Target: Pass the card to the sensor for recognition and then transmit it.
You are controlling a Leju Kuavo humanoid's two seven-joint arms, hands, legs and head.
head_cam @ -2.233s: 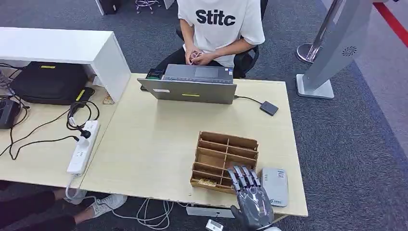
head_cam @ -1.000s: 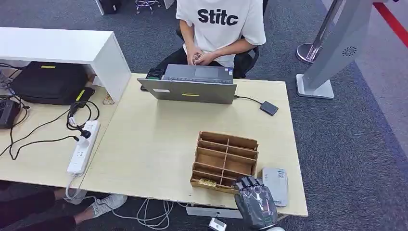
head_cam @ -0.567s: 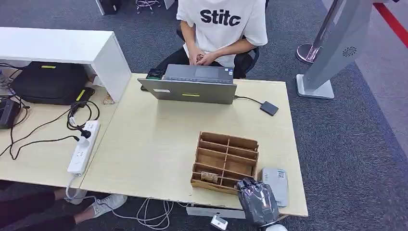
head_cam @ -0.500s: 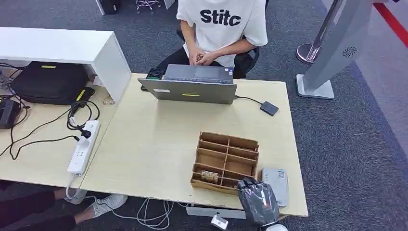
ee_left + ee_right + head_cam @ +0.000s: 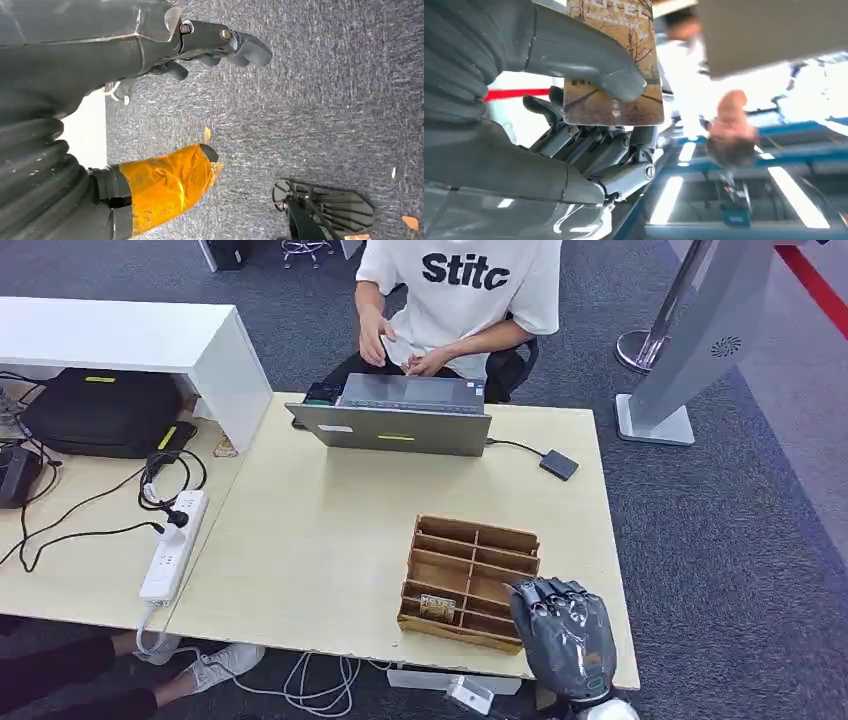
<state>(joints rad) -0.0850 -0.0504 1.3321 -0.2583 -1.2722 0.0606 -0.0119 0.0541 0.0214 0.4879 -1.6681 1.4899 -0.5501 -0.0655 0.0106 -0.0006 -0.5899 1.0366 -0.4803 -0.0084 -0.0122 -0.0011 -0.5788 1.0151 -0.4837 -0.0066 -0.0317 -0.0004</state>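
My right hand (image 5: 562, 635) hovers over the table's front right corner, just right of the wooden divider box (image 5: 470, 570), its back facing up. In the right wrist view the thumb (image 5: 589, 55) presses a brown printed card (image 5: 636, 107) against the fingers (image 5: 589, 145). The grey reader that lay at this corner is hidden under the hand. Another small card (image 5: 437, 606) lies in a front compartment of the box. My left hand (image 5: 210, 42) hangs over the carpet, holding nothing, fingers loosely bent.
A person (image 5: 470, 285) sits behind the laptop (image 5: 395, 425) at the table's far edge, one hand raised. A small black device (image 5: 559, 464) on a cable lies right of the laptop. A power strip (image 5: 172, 545) and cables lie on the left desk. A grey stand (image 5: 690, 350) rises on the right.
My right hand curled its fingers at the box's front, then slid right over the grey reader and covers it. The person lifted one hand. The box shifted slightly.
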